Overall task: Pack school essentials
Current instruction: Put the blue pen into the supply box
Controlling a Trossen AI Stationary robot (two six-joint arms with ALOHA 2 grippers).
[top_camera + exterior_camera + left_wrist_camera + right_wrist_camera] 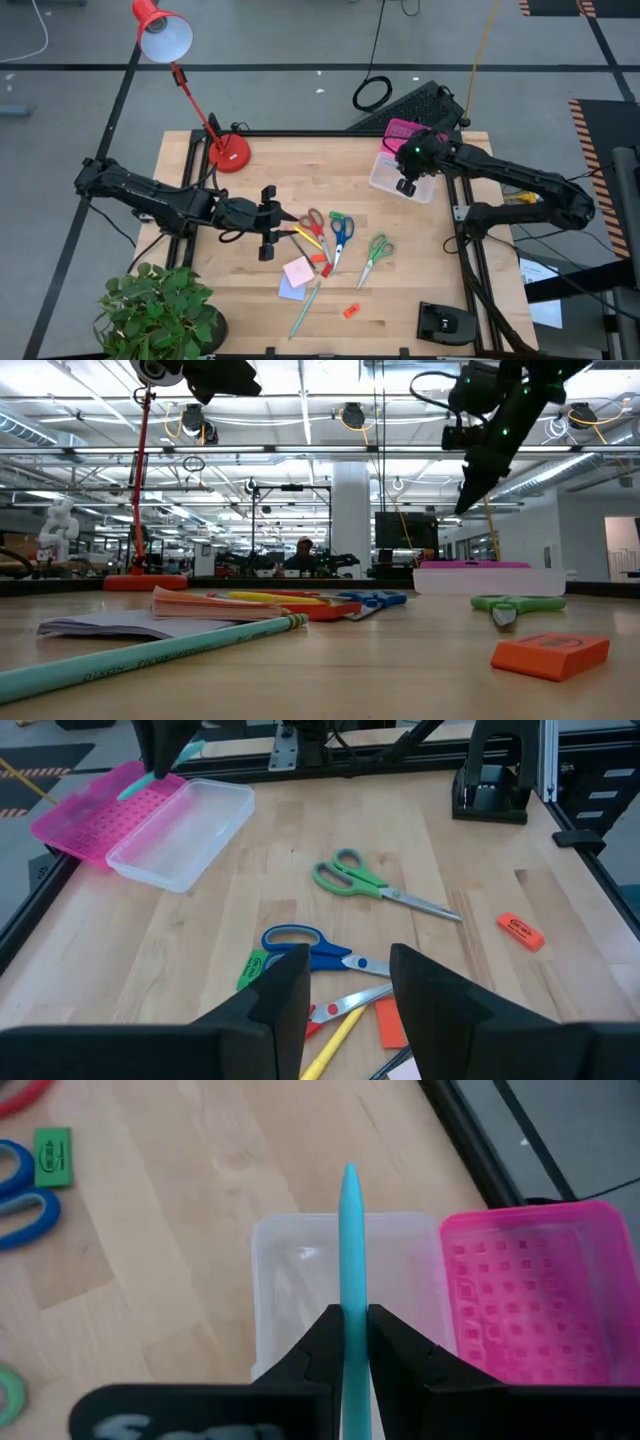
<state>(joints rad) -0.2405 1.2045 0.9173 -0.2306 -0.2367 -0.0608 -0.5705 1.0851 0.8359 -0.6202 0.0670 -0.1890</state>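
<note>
Wooden table point(200, 290) carries a clear box point(400, 180) with pink lid, directly under the right pincer point(352, 1342), which grips a teal pencil point(350, 1240). Left pincer point(347, 982) gapes empty; blue scissors point(310, 946) just ahead, green scissors point(370, 885) farther.

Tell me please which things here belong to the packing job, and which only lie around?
Belong to the job:
- teal pencil held in the right claw above the clear box
- green scissors
- blue scissors
- red scissors
- pink sticky pad
- orange eraser

Just lying about:
- red lamp
- potted plant
</note>
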